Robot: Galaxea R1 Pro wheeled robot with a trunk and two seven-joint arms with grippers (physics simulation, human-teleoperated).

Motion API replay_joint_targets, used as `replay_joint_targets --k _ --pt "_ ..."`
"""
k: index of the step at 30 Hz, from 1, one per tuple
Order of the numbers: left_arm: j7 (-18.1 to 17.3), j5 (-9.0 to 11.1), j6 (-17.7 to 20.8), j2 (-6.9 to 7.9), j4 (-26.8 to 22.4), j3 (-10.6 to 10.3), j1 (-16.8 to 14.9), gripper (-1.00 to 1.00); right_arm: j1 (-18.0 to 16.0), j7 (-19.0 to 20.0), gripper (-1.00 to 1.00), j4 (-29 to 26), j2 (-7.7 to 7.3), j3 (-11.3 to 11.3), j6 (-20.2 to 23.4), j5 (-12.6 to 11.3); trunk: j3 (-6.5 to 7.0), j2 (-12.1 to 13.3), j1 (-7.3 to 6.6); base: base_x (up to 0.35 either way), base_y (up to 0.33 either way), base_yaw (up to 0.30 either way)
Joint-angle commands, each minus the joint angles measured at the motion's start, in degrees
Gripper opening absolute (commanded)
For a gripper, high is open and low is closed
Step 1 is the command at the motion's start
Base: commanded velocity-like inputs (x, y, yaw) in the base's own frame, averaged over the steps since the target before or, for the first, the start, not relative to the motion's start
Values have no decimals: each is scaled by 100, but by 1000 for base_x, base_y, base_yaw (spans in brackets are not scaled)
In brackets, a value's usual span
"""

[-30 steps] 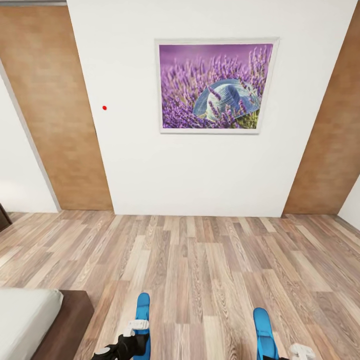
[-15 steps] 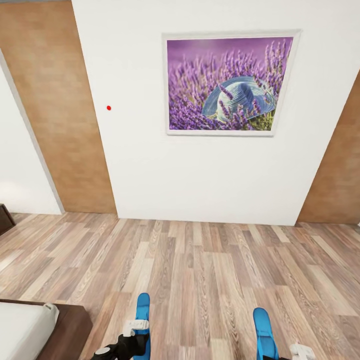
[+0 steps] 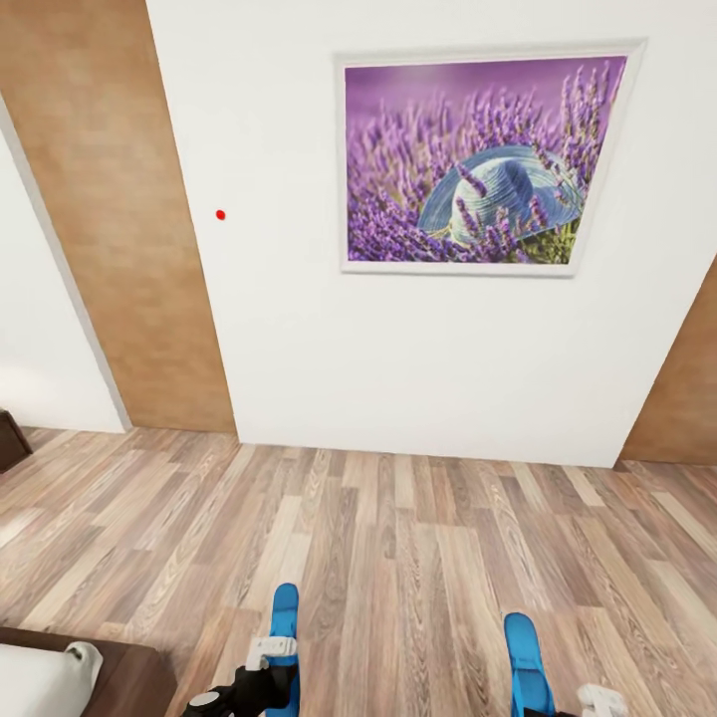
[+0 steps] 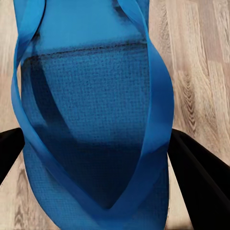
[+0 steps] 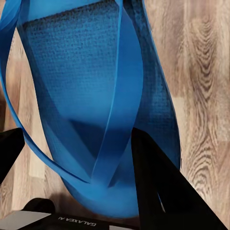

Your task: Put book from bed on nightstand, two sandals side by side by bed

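Two bright blue sandals hang over the wood floor at the bottom of the head view, one on the left (image 3: 285, 627) and one on the right (image 3: 523, 652). My left gripper (image 4: 96, 160) is shut on the left sandal (image 4: 91, 115), its black fingers (image 4: 201, 177) on either side of the sole. The right gripper (image 5: 81, 158) is shut on the other sandal (image 5: 81, 91) the same way. A corner of the bed (image 3: 40, 682), pale mattress on a dark frame, shows at the lower left. The book is out of view.
A white wall with a framed lavender picture (image 3: 478, 159) stands close ahead, flanked by brown wood panels (image 3: 110, 199). Plank floor (image 3: 398, 538) runs between me and the wall. A dark brown furniture corner (image 3: 10, 438) pokes in at the left edge; I cannot tell what it is.
The camera has moved toward the wall: the picture has grown and slid right, and the bed corner has sunk toward the bottom edge. Both sandals stay held in the same place.
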Motion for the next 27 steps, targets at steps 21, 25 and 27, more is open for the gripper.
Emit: replay_joint_targets --k 21,25,27 --pt "-20 43 -12 -1 5 6 -6 -100 -2 27 -100 0 -3 -36 37 -14 -10 -3 3 325 0 58" --pt "-20 43 -12 -1 5 6 -6 -100 -2 27 -100 0 -1 -36 37 -15 -10 -3 3 325 0 12" --pt "-20 43 -12 -1 5 6 -6 -100 -2 27 -100 -1 0 -36 37 -15 -10 -3 3 325 0 3"
